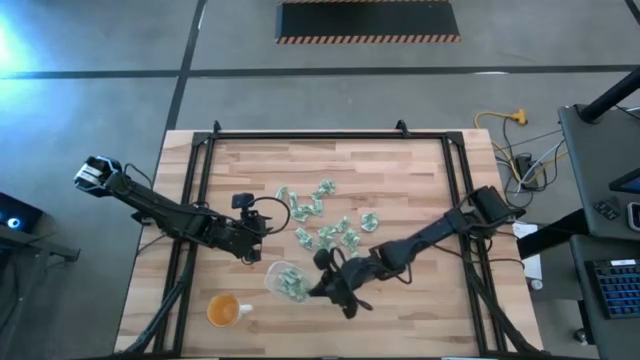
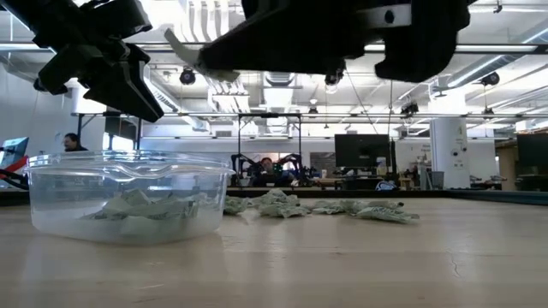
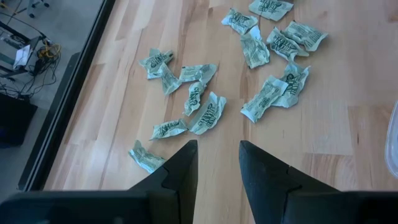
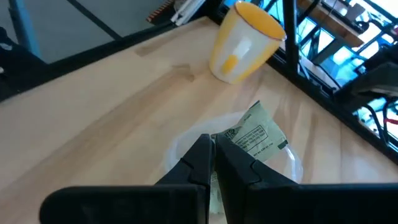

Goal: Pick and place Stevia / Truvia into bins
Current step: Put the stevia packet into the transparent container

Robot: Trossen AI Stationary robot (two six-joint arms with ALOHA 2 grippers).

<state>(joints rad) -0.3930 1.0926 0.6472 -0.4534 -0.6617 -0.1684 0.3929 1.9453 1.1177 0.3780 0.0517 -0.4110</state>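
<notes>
A Truvia packet [image 4: 254, 135] was pinched between the clenched fingers of the right tool [image 4: 214, 163], held directly above the clear bin [image 1: 287, 280], which already held several packets. This looked like the placing step; the next move called for parting the fingers so the packet dropped inside. The remaining packets [image 1: 325, 222] lay scattered on the wooden surface [image 1: 400, 170] just beyond the bin. The left tool [image 3: 217, 168] hovered over them, fingers parted and empty.

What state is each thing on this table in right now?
Right tool: shut on a pale green paper packet, above the tub.
Left tool: open, empty, above loose packets.
Clear plastic tub: upright, holding several packets.
Orange cup: upright, beside the tub.
</notes>
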